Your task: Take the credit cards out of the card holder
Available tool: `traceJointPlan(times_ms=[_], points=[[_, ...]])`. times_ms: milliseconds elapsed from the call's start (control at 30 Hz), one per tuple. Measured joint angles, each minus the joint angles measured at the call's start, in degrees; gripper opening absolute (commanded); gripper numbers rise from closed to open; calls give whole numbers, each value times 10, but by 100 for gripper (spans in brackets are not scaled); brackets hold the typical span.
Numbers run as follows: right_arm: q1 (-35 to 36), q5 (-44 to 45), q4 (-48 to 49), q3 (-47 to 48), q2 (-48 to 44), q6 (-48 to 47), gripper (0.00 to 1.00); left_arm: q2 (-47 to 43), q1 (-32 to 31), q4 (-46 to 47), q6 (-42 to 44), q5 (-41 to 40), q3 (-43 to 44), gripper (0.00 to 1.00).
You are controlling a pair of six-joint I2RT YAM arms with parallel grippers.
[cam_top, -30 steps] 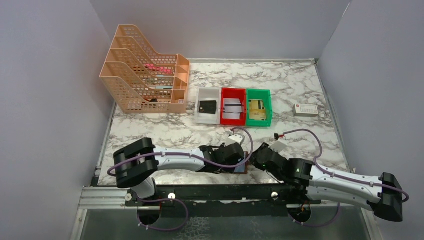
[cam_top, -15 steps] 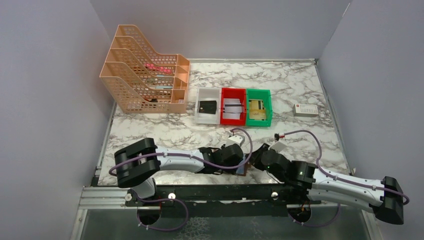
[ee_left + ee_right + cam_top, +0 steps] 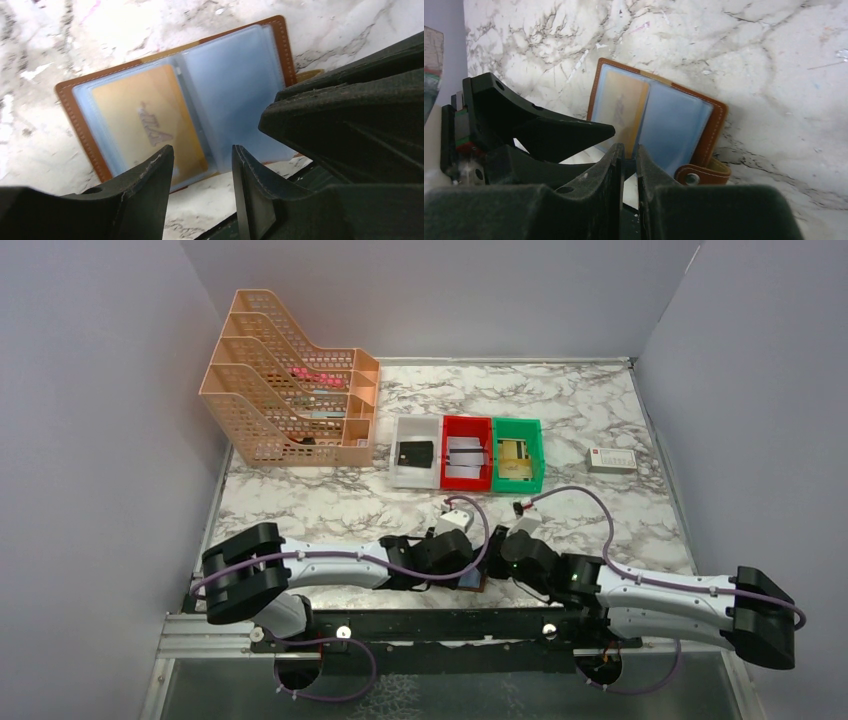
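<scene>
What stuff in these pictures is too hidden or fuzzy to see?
Right wrist view: whether the right gripper pinches anything; its nearly closed fingers hide that spot.
Left wrist view: the gold card's print is blurred.
Top view: the card holder lies almost wholly under the right gripper and left gripper.
Top view: what sits in the orange rack is too small to tell.

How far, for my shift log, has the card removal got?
Done: a black card lies in the white bin, pale cards in the red bin, gold cards in the green bin. In hand: the card holder lies open, left pincer open over it, right pincer nearly closed at its edge, grip unclear. Left: a gold card sits in a sleeve.
</scene>
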Motion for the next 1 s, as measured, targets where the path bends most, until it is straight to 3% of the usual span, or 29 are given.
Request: traceJointPlan(times_ms=[333, 533, 767, 1000], points=[[0, -43, 42, 37, 91, -26, 26, -93, 8, -87, -20, -82, -15, 62], [0, -75, 34, 124, 204, -72, 33, -153, 89, -122, -33, -91, -75, 64], [28, -43, -44, 236, 313, -99, 56, -273, 175, -146, -40, -86, -128, 72], [56, 2, -129, 303, 379, -96, 57, -344, 203, -153, -41, -85, -144, 73]])
